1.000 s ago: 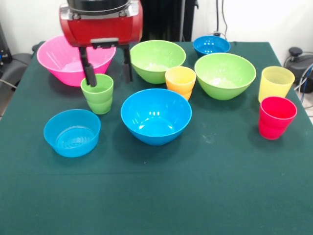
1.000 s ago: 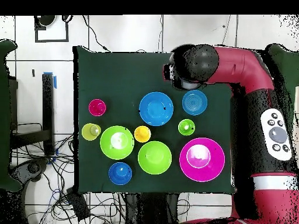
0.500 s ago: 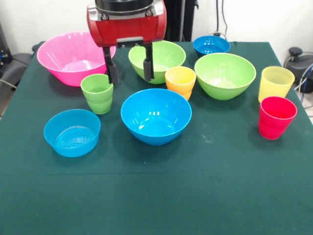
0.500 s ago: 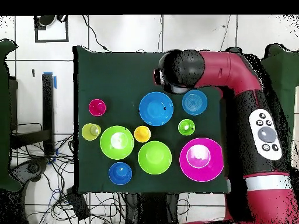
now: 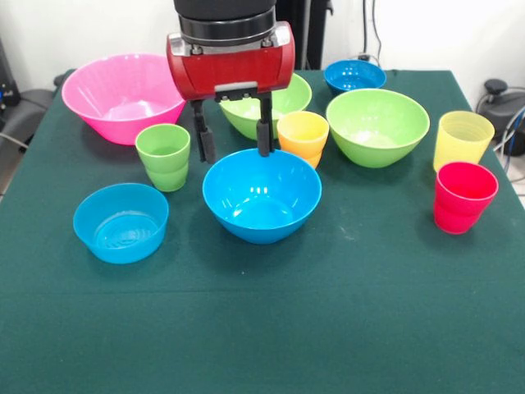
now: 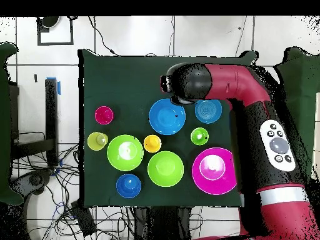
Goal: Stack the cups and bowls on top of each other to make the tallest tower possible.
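A dark green cloth-covered table (image 5: 344,328) fills the front view, its near edge bare. Moving back from that edge, a shallow light blue plastic bowl (image 5: 120,222) sits toward the left edge, and a medium bright blue glossy bowl (image 5: 262,194) sits near the middle. Toward the right edge stands a red stepped plastic cup (image 5: 464,197), with a pale translucent yellow cup (image 5: 463,139) just behind it. A green stepped cup (image 5: 164,156) stands behind the light blue bowl, and an orange-yellow cup (image 5: 303,137) stands just behind the bright blue bowl. The red and black robot gripper (image 5: 233,138) hangs high above the table, on the near side of the bright blue bowl, its two dark fingers (image 5: 264,133) spread apart and holding nothing. Further back sit two lime green bowls, one (image 5: 377,125) right of centre and one (image 5: 264,103) partly hidden behind the gripper, and a large pink bowl (image 5: 123,96) fills the far left corner. A small dark blue bowl (image 5: 354,78) sits at the far edge. Nothing is stacked yet. The gripper looks set to take the bright blue bowl; a good grasp would likely put one finger inside and one outside the rim, closing firmly so the glossy wall does not slip, without nudging the orange-yellow cup close by.
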`<state>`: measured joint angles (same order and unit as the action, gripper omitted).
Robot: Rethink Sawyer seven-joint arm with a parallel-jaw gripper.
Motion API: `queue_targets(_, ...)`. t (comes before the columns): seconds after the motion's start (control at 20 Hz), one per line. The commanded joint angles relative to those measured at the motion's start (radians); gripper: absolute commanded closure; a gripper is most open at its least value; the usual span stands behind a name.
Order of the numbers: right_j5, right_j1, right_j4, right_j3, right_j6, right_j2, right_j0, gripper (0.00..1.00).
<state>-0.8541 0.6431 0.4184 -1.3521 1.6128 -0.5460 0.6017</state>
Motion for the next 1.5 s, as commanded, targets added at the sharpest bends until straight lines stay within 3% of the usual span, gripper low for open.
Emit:
queue_targets(0.05,0.047,-0.030,0.018,-0.097,0.040,0.038,-0.012,0.00)
queue_targets(0.25,0.030,-0.050,0.014,-0.069,0.020,0.032,-0.010,0.00)
queue_targets(0.55,-0.069,-0.062,0.004,-0.005,-0.016,0.032,-0.019,0.00)
queue_targets(0.85,-0.067,-0.113,0.014,0.043,-0.070,0.019,0.003,0.00)
queue_targets(1.1,-0.014,-0.094,0.023,0.002,-0.035,0.032,0.010,0.00)
queue_targets(1.5,-0.016,-0.105,0.046,0.030,-0.060,0.038,0.014,0.00)
